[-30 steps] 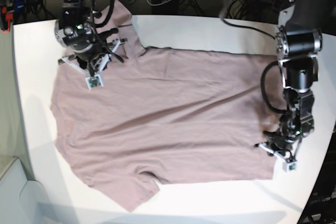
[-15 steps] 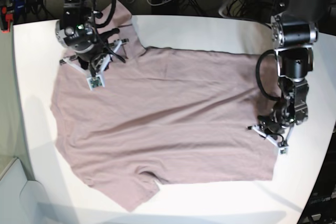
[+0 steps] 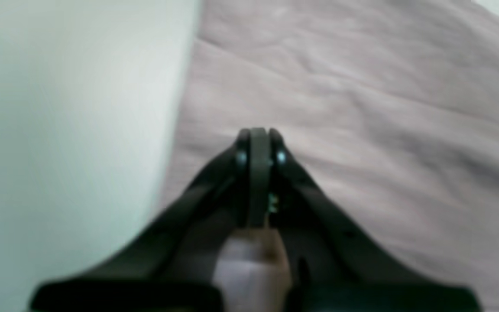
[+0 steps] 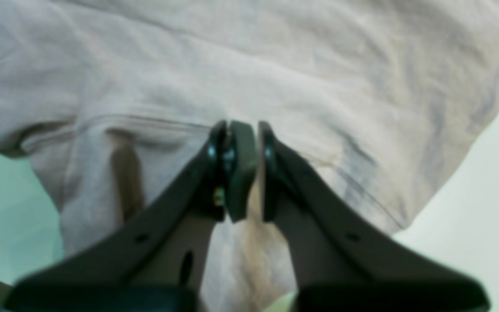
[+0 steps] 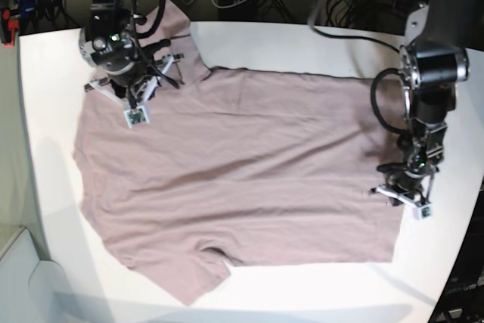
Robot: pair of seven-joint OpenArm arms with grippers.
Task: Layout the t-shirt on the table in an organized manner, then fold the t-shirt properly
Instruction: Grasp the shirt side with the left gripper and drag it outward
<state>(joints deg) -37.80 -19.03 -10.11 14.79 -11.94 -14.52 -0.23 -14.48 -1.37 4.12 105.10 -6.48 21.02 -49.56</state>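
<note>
The t-shirt (image 5: 234, 179) is seen spread flat across the middle of the table (image 5: 302, 43), mauve cloth on white, with one sleeve pointing to about eleven o'clock in the base view and the other hanging down at about seven o'clock near the front edge. Light wrinkles are carried across the body, running toward two o'clock.

At ten o'clock in the base view, the right gripper (image 5: 136, 88) is found over the shoulder area by the upper sleeve. From its wrist camera the right gripper (image 4: 241, 143) is shown with its jaws nearly together and a narrow slit left between them, set right above a stitched seam and bunched folds. Whether cloth is pinched in that slit cannot be told from these views.

Over at three o'clock, the left gripper (image 5: 404, 193) is placed at the shirt's straight hem edge, where cloth meets bare table. In the left wrist view the left gripper (image 3: 258, 147) is seen with its jaws pressed fully together, no fabric caught between them, the hem edge running just beside it at nine o'clock and pink cloth filling everything toward three o'clock.
</note>
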